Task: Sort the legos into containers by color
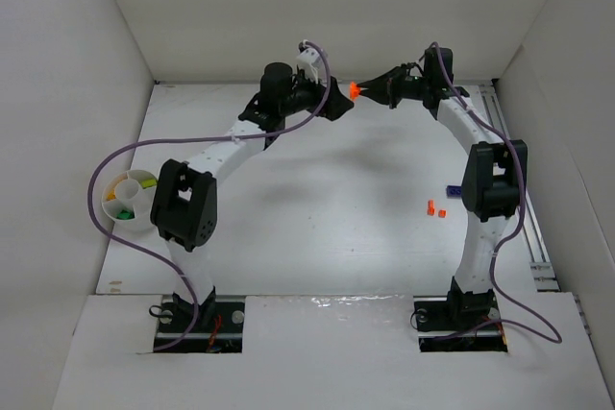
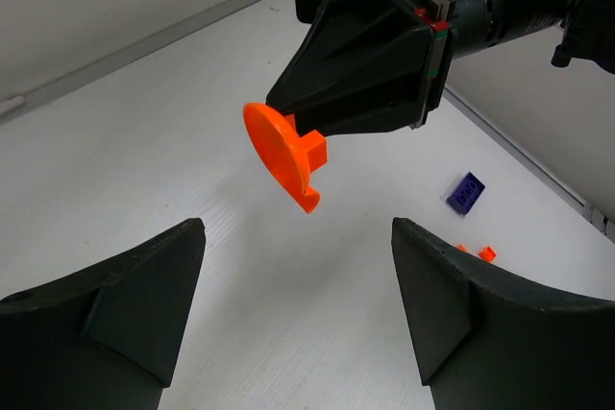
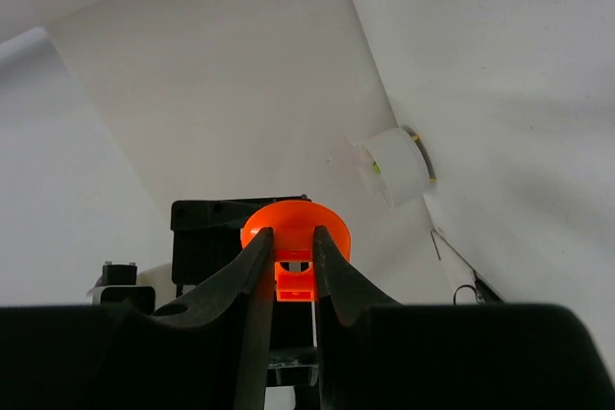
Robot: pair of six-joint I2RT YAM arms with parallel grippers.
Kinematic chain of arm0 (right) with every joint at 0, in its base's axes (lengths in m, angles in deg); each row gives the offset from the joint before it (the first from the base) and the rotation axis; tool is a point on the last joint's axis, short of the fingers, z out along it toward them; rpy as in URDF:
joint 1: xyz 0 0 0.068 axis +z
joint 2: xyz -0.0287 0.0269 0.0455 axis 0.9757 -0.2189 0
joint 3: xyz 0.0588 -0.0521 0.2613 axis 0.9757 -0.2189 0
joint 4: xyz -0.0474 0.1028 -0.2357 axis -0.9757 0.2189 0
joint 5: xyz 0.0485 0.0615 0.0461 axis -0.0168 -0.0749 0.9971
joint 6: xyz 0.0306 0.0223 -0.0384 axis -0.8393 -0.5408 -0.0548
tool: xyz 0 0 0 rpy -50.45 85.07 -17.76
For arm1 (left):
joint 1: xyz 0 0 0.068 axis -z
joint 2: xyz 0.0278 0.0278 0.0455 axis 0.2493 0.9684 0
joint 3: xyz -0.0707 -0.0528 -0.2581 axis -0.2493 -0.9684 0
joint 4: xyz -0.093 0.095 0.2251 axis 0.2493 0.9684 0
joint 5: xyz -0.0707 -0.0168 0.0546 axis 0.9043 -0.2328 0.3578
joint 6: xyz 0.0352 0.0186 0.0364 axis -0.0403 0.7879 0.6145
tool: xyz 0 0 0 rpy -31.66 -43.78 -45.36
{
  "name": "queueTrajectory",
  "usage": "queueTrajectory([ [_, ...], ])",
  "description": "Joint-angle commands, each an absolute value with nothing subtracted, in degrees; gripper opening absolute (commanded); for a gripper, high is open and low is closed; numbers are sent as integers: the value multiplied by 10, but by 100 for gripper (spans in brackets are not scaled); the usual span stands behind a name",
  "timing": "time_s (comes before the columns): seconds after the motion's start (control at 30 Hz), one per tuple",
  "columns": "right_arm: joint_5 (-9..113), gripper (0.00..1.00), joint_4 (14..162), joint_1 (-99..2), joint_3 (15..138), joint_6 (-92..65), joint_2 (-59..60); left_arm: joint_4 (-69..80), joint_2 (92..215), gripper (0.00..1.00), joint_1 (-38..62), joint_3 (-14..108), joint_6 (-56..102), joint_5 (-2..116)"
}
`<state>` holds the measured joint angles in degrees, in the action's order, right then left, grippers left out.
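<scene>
High over the far middle of the floor, my right gripper (image 1: 363, 90) (image 3: 292, 254) is shut on an orange lego (image 1: 354, 90) (image 2: 284, 155) (image 3: 294, 235), a round disc with a small block on it. My left gripper (image 1: 338, 103) (image 2: 298, 271) faces it from the left, open and empty, its fingers (image 2: 144, 285) apart from the piece. A purple-blue lego (image 1: 450, 188) (image 2: 466, 193) and two small orange legos (image 1: 436, 208) (image 2: 487, 253) lie on the floor near the right arm. A round white container (image 1: 128, 198) (image 3: 399, 166) with yellow and green pieces stands at the far left.
White walls close the floor in on three sides. A purple cable (image 1: 101, 175) loops from the left arm over the container's edge. A metal rail (image 1: 538, 247) runs along the right edge.
</scene>
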<state>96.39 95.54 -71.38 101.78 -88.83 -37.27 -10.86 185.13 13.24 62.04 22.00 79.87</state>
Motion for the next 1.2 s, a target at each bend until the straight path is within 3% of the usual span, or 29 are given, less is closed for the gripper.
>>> queueTrajectory([
  [0.0, 976, 2, 913, -714, 1020, -911, -345, -140, 1859, 76, 140, 656, 215, 809],
  [0.7, 986, 2, 913, -693, 1013, -889, -324, -170, 1882, 72, 140, 672, 210, 803],
  [1.17, 986, 2, 913, -693, 1003, -884, -318, -181, 1865, 52, 140, 672, 210, 793],
])
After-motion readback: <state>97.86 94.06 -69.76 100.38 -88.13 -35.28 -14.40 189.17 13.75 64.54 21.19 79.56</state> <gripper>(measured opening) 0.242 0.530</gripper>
